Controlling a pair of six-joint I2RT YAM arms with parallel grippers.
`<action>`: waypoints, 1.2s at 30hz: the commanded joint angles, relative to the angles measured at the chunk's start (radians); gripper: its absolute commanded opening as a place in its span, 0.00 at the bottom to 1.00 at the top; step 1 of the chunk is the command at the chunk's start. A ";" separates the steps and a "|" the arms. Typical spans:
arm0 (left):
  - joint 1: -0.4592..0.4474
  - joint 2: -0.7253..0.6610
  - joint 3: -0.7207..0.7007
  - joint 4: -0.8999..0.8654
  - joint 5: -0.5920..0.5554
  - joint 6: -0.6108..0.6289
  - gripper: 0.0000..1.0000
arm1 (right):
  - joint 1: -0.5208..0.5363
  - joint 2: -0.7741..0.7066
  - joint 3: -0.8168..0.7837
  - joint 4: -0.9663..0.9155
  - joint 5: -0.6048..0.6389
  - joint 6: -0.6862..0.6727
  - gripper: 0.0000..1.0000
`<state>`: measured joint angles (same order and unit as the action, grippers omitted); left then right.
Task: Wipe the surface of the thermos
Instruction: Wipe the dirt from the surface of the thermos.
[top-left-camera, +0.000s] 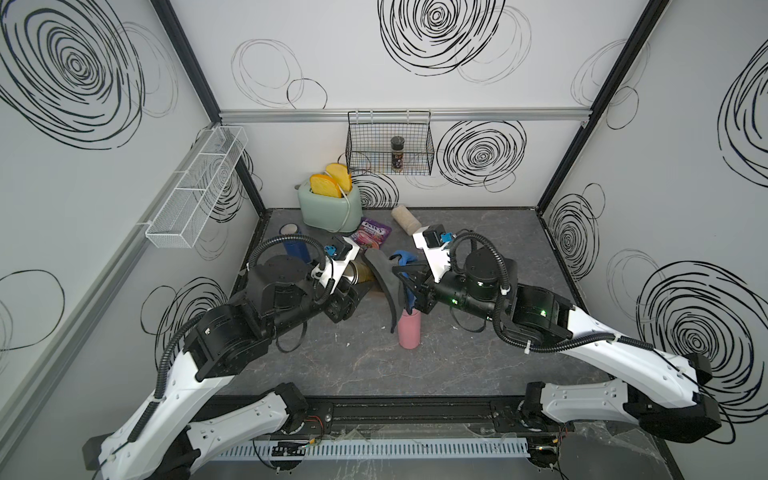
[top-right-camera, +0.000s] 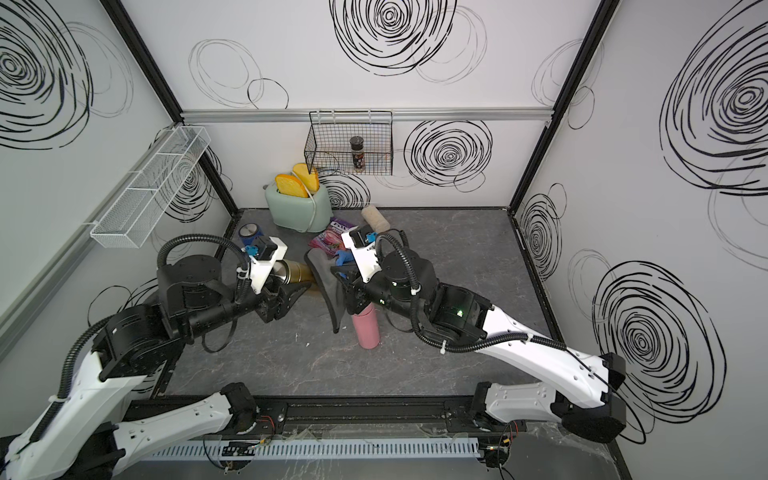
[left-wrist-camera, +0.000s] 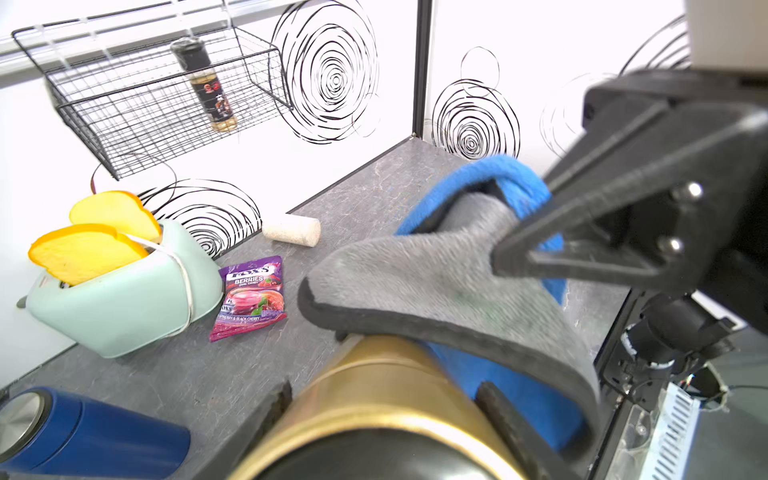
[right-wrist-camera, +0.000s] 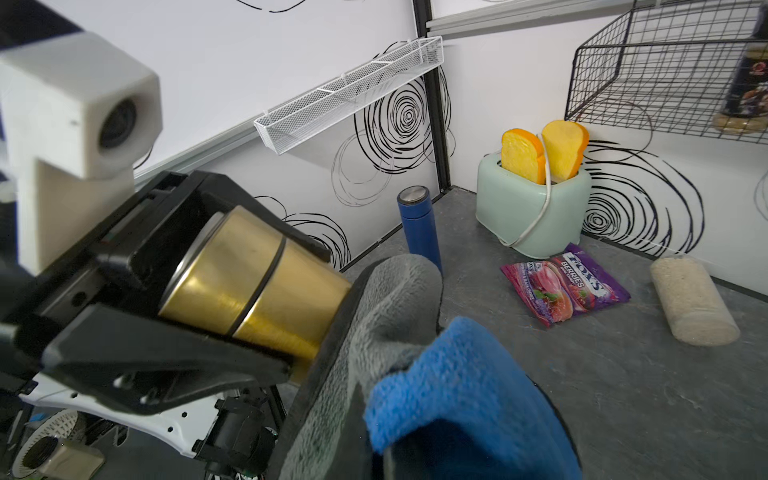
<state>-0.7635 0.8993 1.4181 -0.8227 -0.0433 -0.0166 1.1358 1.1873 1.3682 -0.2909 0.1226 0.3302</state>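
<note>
Three white walls (top-left-camera: 299, 158) with black spiral scribbles enclosed a dark grey marbled tabletop (top-left-camera: 478, 340). At centre frame in both top views the left gripper (right-wrist-camera: 299, 309) clamped a gold metal cylindrical thermos (top-left-camera: 365, 272) lying sideways above it; the right gripper (left-wrist-camera: 509, 253) pinched a grey-and-blue fleecy cloth (left-wrist-camera: 436, 282) draped over its end.

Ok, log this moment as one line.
step: wipe | left fingers: shut on gold thermos, held sideways | right fingers: shut on cloth, draped over thermos's free end
</note>
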 joint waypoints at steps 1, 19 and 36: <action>0.033 0.038 0.077 0.011 0.051 -0.074 0.00 | 0.061 0.014 0.023 0.077 0.007 -0.038 0.00; 0.280 0.120 0.184 -0.167 0.182 -0.213 0.00 | 0.170 0.140 0.045 0.105 0.314 -0.290 0.00; 0.385 0.115 0.122 -0.140 0.301 -0.235 0.00 | 0.360 0.265 -0.066 0.292 0.617 -0.571 0.00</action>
<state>-0.3851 1.0336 1.5311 -1.0496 0.2253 -0.2306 1.4933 1.4799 1.3144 -0.0029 0.6933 -0.2512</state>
